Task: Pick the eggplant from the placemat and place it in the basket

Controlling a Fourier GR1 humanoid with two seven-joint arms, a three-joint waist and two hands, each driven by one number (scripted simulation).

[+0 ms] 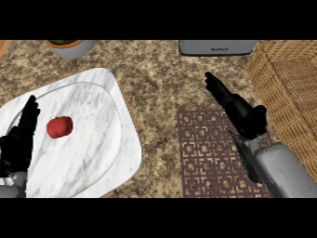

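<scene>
The eggplant [245,155] is a dark, long shape with a greenish stem end. It lies on the brown patterned placemat [205,153], along that mat's right side, partly hidden by my right forearm. My right hand [241,111] hovers just beyond the eggplant's stem end, fingers straight and pointing up-left, open and holding nothing. The wicker basket [294,88] stands right of the placemat, close to this hand. My left hand [18,137] rests open at the left edge, fingers up, over the marble board.
A white marble board [123,139] has a round groove [85,107], with a small red item [59,126] lying on the board. A grey appliance [215,47] sits at the back, and a grey pot [71,47] at the back left. Speckled counter shows between board and placemat.
</scene>
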